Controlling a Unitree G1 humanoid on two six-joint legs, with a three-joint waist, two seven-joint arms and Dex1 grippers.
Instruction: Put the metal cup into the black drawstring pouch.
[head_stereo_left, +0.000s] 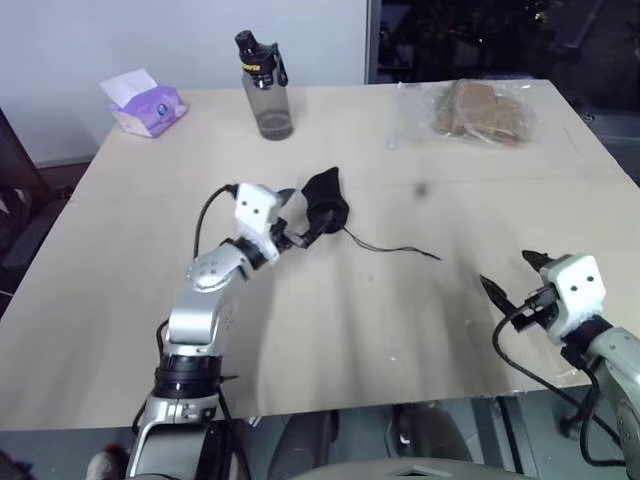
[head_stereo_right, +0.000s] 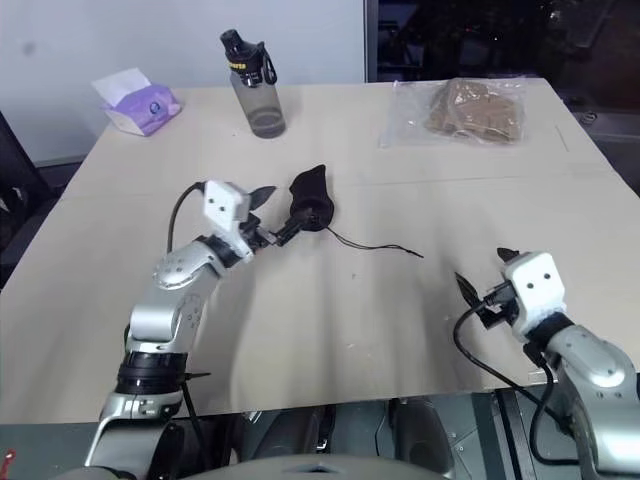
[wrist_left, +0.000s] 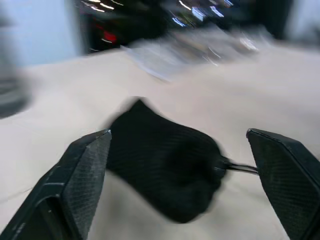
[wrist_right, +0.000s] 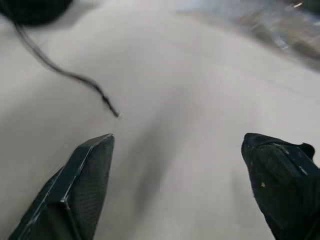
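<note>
Your table (head_stereo_left: 330, 340) carries it all: right gripper (head_stereo_left: 512, 275) at its near right edge, fingers apart, empty; left gripper (head_stereo_right: 268, 212) spread just beside the black drawstring pouch (head_stereo_right: 308, 202) mid-table, cord (head_stereo_right: 375, 246) trailing right.

Both eye views look forward and down from the head over the bench (head_stereo_left: 400, 330), sharing the whole top. The left wrist view faces the black drawstring pouch (wrist_left: 165, 170) closely; the right wrist view skims low, catching the pouch's cord (wrist_right: 60, 70)
</note>
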